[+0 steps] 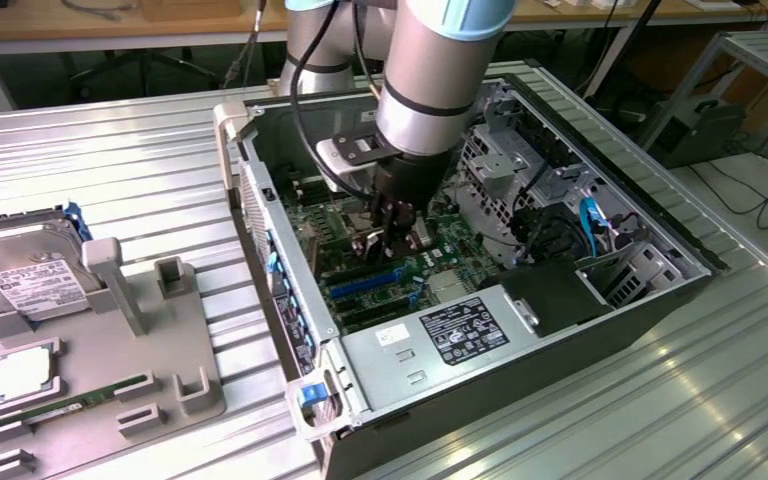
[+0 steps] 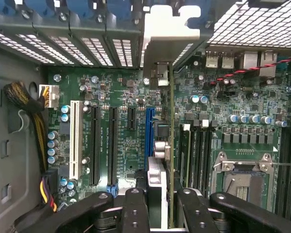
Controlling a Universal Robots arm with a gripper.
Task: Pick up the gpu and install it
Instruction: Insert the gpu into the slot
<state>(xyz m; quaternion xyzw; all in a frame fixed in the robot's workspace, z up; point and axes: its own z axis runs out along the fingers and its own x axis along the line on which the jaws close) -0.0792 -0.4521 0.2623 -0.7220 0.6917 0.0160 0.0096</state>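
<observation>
— What is the claw (image 2: pixel 157 204) doing right now?

— It is pinching the gpu (image 2: pixel 170 145) edge-on, its black fingers (image 2: pixel 136 208) pressing on either side of the card. From the wrist the card is showing as a thin green-edged board with a silver metal bracket (image 2: pixel 157 34) at its far end, standing upright over the motherboard (image 2: pixel 121 126) just beside the long blue slot (image 2: pixel 149 131).

— And where is that sitting in the wider scene?

— In the exterior view the arm (image 1: pixel 431 80) is reaching down into the open computer case (image 1: pixel 491 330), which is lying on its side near the middle of the counter (image 1: pixel 117 170). The claw is hanging low over the board at the centre of the case.

— What is surrounding it?

— The counter is showing ribbed silvery metal. At about nine o'clock from the case a grey holder tray (image 1: pixel 104 370) is resting — a hard drive (image 1: pixel 24 280) is lying on it. Behind, at twelve o'clock, wooden benches and cables are lining the room.
</observation>
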